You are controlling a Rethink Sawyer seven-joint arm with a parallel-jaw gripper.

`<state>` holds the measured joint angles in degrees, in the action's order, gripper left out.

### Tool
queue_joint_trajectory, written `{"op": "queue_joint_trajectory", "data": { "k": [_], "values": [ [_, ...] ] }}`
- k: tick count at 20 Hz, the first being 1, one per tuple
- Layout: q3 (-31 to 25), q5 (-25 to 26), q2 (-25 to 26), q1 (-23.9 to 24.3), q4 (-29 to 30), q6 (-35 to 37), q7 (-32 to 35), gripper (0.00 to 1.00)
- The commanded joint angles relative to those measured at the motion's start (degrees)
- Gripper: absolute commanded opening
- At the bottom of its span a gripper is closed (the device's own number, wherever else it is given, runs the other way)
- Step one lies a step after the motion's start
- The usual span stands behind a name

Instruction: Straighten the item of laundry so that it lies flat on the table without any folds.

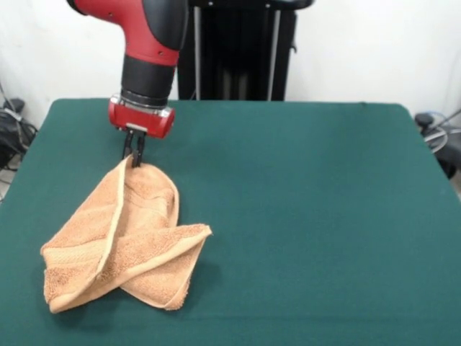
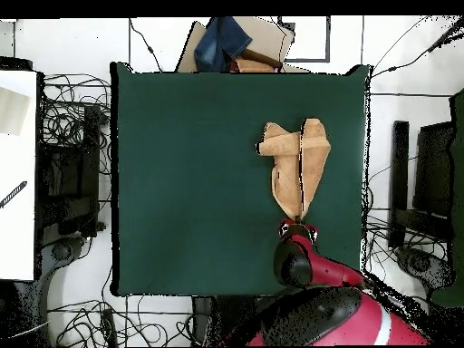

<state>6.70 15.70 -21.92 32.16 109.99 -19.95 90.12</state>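
Observation:
The peach-orange towel lies crumpled and folded over itself on the left of the green table in the front view. One corner is pulled up and toward the robot. My gripper is shut on that raised corner, with the rest of the towel trailing on the table toward the camera. In the overhead view the towel lies on the right part of the table, and my gripper sits at the towel's end nearest the robot's base.
The red and black arm comes down over the table's far left part. Cardboard and a blue cloth lie beyond the table's far edge in the overhead view. Cables and equipment surround the table.

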Motion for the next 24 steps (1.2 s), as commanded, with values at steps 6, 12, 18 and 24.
{"op": "queue_joint_trajectory", "data": {
  "k": [6,12,18,24],
  "values": [
    [-2.5,-8.5,-0.8,-6.7,-2.1,5.8,11.7,0.00],
    [-1.4,-12.0,-3.4,-8.7,-1.6,9.4,11.9,0.00],
    [1.0,-15.1,-5.6,-10.9,-3.3,15.7,10.7,0.00],
    [1.5,-15.9,-6.8,-11.1,-4.9,19.9,9.5,0.00]
  ]
}}
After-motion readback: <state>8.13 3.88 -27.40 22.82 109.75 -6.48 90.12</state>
